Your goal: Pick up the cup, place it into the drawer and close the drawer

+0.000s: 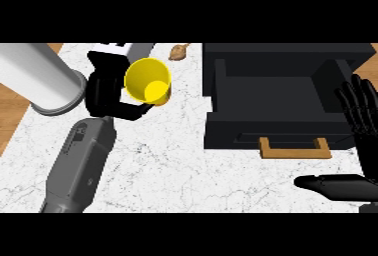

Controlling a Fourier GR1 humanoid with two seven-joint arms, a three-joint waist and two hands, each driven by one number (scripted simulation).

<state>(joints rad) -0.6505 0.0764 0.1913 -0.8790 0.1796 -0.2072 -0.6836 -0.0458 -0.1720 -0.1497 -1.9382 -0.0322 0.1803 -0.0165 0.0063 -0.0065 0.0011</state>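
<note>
A yellow cup (148, 81) is held up at the upper left, its mouth facing me, with my left hand (109, 95) curled round its side. The black drawer (277, 102) stands pulled open at the right, its dark inside bare and its tan handle (294, 149) at the front. My right hand (362, 117) rests at the right edge beside the drawer, fingers straight and pointing up, thumb low toward the left.
A large grey cylinder (40, 77) lies at the upper left next to my left hand. A small tan object (178, 51) sits at the counter's far edge. White marble counter (170, 165) spreads in front of the drawer.
</note>
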